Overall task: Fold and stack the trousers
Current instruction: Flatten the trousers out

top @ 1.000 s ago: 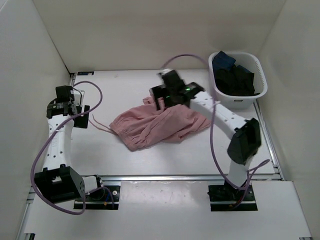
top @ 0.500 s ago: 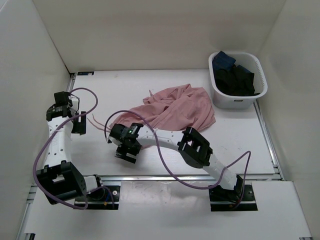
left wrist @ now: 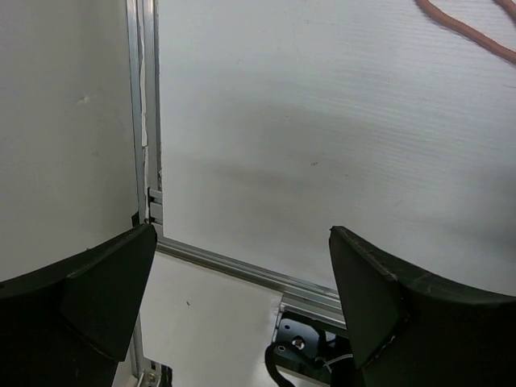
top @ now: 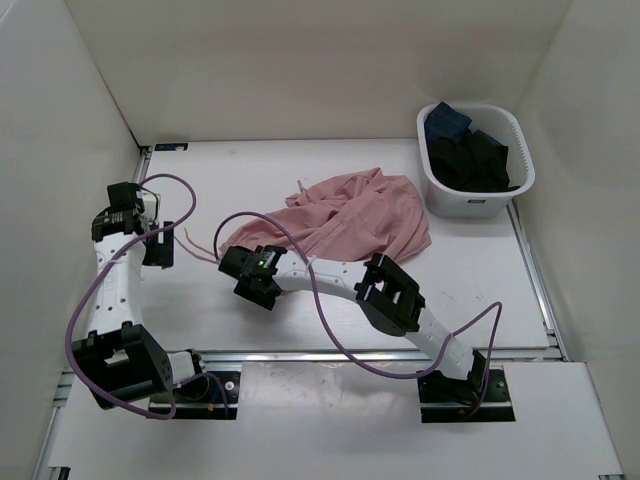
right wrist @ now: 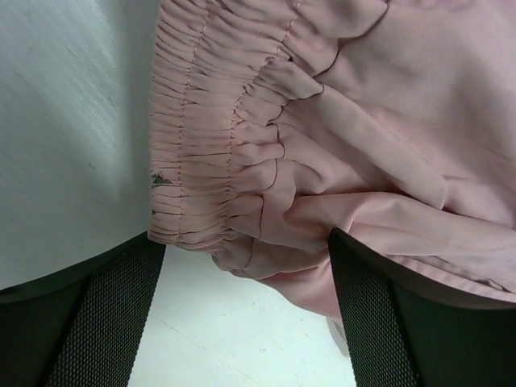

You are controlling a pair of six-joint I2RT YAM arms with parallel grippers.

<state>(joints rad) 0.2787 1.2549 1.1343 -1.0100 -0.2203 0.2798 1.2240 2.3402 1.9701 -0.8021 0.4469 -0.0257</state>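
The dusty-pink trousers point(top: 355, 215) lie crumpled in the middle of the table, their thin drawstring point(top: 195, 245) trailing left. In the right wrist view the gathered elastic waist point(right wrist: 218, 153) fills the upper frame. My right gripper point(top: 258, 283) is open and empty at the waist's near-left edge, its fingers point(right wrist: 89, 314) apart with that edge between their tips. My left gripper point(top: 155, 245) is open and empty at the table's left side, near the drawstring's end point(left wrist: 472, 32).
A white basket point(top: 476, 160) with dark clothes stands at the back right. White walls enclose the table on three sides. A metal rail point(top: 330, 352) runs along the near edge. The right arm stretches low across the table front.
Over the last second the right arm swung from behind the trousers to their near-left edge; the trousers were shifted back and right. In the last half second the gripper edged slightly toward the waist.
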